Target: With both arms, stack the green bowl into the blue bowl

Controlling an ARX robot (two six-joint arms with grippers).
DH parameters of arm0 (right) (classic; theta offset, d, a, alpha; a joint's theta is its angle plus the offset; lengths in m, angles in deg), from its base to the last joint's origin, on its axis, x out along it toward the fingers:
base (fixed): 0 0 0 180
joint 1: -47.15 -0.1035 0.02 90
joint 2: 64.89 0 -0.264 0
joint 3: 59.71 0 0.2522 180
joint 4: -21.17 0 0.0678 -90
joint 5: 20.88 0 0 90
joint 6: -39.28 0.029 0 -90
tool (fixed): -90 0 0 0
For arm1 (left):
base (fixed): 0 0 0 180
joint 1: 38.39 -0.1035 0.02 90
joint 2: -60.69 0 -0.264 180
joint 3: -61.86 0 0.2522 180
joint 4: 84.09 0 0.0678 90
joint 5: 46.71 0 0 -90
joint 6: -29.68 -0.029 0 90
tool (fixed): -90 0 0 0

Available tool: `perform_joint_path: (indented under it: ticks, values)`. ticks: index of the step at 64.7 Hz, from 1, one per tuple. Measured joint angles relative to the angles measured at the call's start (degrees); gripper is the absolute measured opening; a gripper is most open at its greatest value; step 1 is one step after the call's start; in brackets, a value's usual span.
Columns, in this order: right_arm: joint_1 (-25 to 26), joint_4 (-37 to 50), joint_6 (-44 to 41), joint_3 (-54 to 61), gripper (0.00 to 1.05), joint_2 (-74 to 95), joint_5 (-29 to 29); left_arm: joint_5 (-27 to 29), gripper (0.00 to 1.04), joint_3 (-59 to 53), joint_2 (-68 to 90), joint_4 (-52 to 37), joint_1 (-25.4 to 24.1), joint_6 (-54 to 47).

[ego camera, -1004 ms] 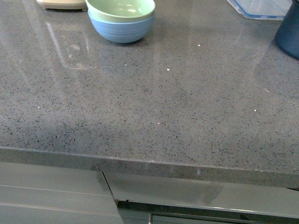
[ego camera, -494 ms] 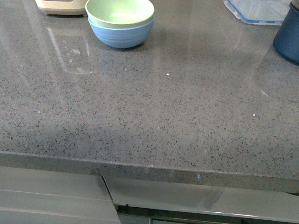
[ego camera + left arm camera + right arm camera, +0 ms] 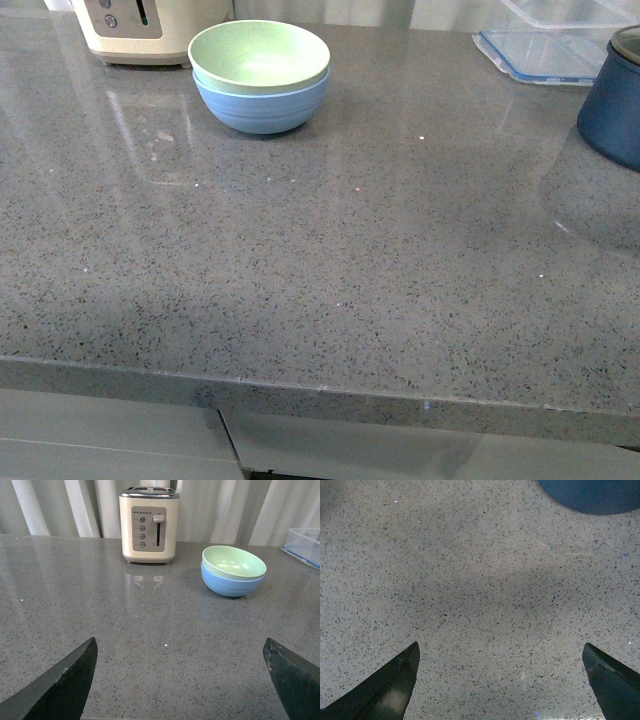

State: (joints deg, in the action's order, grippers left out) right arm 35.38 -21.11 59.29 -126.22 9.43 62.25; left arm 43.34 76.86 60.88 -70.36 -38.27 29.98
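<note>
I find the green bowl [image 3: 259, 55] nested in the blue bowl [image 3: 262, 103] — both grippers, left [image 3: 180, 680] and right [image 3: 500, 680], spread wide, grasping nothing.

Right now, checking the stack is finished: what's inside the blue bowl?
The green bowl sits nested in the blue bowl, rim slightly above it. The green bowl looks empty. The blue bowl's interior is covered, so nothing beneath can be seen.

Both wrist views show plain matte black fingers [image 3: 62, 687], wedge-shaped, tapering to points; right fingers [image 3: 380, 690] alike.
</note>
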Motion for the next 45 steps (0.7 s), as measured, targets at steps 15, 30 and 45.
perform_joint_path:
  ticks: [15, 30, 45]
  values:
    - [0.61, 31.76, -9.25, 14.97, 0.77, -4.90, -3.32, -0.02, 0.98, 0.00, 0.00, 0.00, 0.00, 0.00]
    - [3.91, 69.94, -18.58, 33.05, 0.38, -13.60, -1.01, 0.07, 0.98, 0.00, 0.00, 0.02, 0.00, 0.00]
    - [6.78, 69.61, -19.85, 42.07, 0.01, -22.10, 1.90, 0.09, 0.98, 0.00, 0.00, 0.02, 0.00, -0.02]
